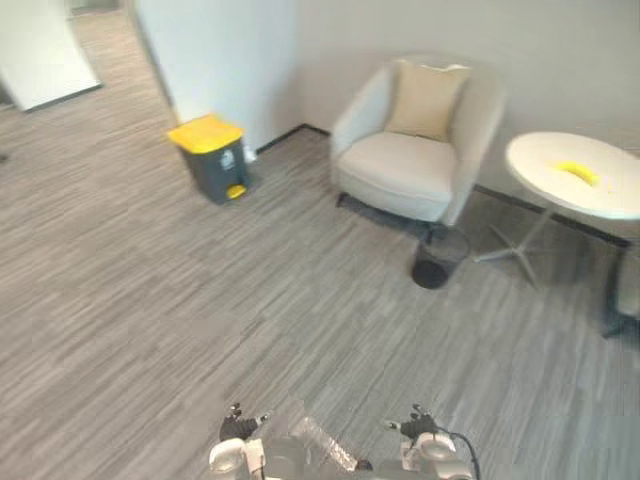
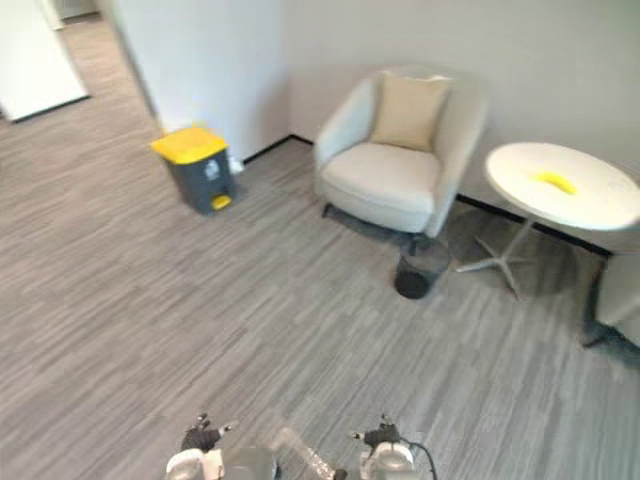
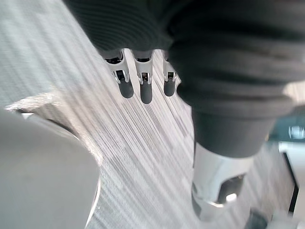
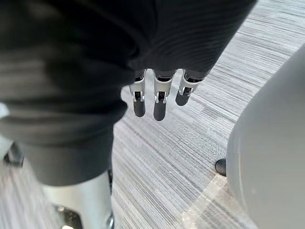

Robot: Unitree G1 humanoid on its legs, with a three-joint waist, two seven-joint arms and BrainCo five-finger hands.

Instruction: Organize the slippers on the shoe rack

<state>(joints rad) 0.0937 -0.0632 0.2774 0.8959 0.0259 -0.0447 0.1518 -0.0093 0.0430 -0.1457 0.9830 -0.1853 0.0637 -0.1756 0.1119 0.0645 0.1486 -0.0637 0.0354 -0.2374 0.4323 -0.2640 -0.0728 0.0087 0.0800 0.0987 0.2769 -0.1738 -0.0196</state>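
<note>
1. One cream armchair sits upper centre in the head view, backed against the wall, with a beige cushion propped upright on its backrest.
2. Upper left of centre, there's a dark grey bin with a yellow lid. It stands just beside the corner of a white wall panel.
3. Over at the right edge is a round white table on a splayed metal foot. A small yellow thing lies on its top, too small to tell what it is.
4. Between chair and table, a dark mesh wastebasket stands on the floor, near the armchair's front corner.
5. Grey striped carpet runs across the middle and lower frame.
6. The left hand, seen in its wrist view, has its fingers straight and loose. The dark tips hang above the carpet, and it holds nothing.
7. It's the same story for the right hand: fingers straight and relaxed over the carpet, grasping nothing.
8. As for the slippers and the shoe rack, I cannot tell where they lie, so I cannot place them against either hand's fingers.
</note>
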